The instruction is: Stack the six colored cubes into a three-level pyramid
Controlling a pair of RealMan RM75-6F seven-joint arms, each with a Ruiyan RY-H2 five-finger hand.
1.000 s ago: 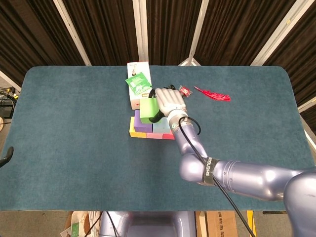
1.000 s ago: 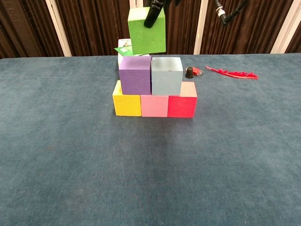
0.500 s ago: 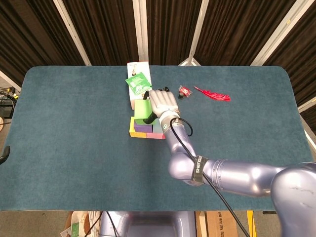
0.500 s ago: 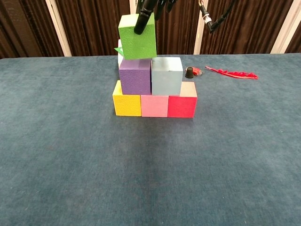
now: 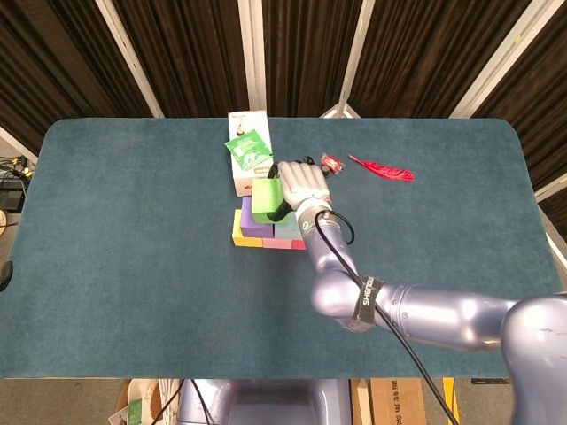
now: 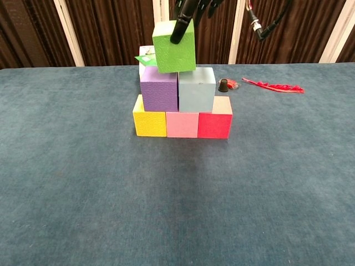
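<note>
Five cubes stacked, two levels done; right hand (image 5: 301, 183) fingers pinching green cube (image 6: 174, 46), tilted over purple cube (image 6: 159, 88), unplaced.

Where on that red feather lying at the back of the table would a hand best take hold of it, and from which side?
Probably the thin bare quill end of the red feather, the tip pointing toward the small black thing. It lies flat on the table, so I would come from above and pinch across the stem. The right hand holds the green cube now.
</note>
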